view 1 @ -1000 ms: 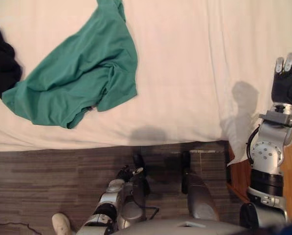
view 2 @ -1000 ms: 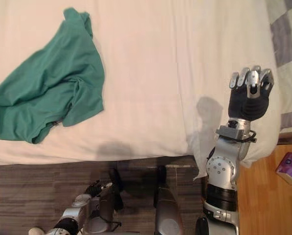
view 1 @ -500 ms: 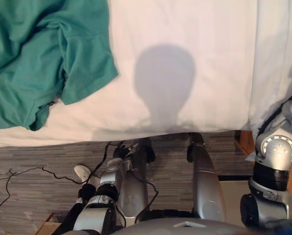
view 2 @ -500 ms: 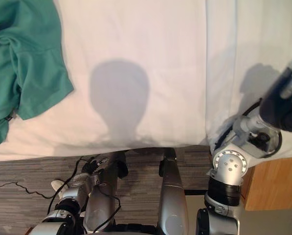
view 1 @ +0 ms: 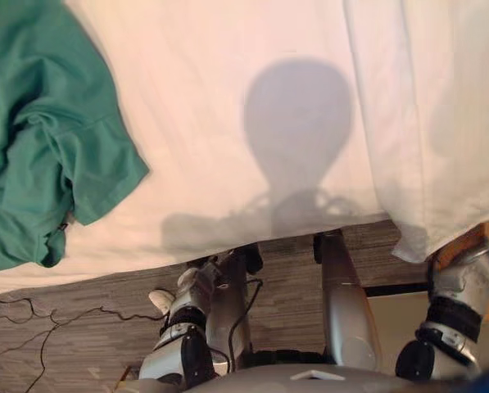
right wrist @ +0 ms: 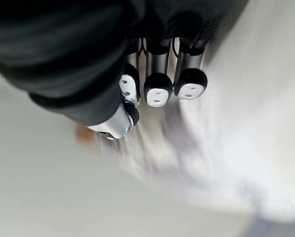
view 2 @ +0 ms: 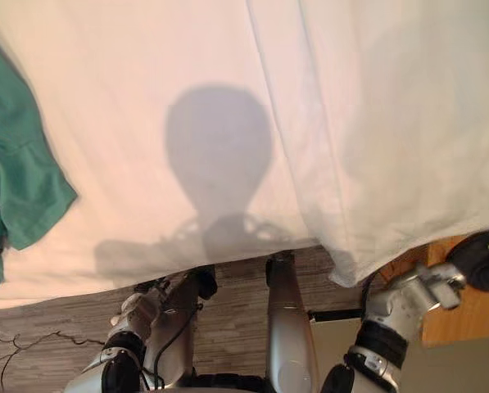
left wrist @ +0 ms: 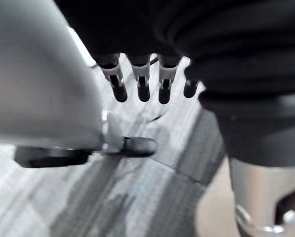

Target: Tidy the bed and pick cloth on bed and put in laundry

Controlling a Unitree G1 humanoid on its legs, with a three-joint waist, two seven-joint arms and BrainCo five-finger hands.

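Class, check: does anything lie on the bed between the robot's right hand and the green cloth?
Nothing visible does. Bare white sheet stretches from the green cloth, on the robot's left, across to the right hand, which is low at the right, past the sheet's hanging corner.

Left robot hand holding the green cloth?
No: the green cloth lies on the white bed, while the left robot hand hangs over the floor with nothing in it.
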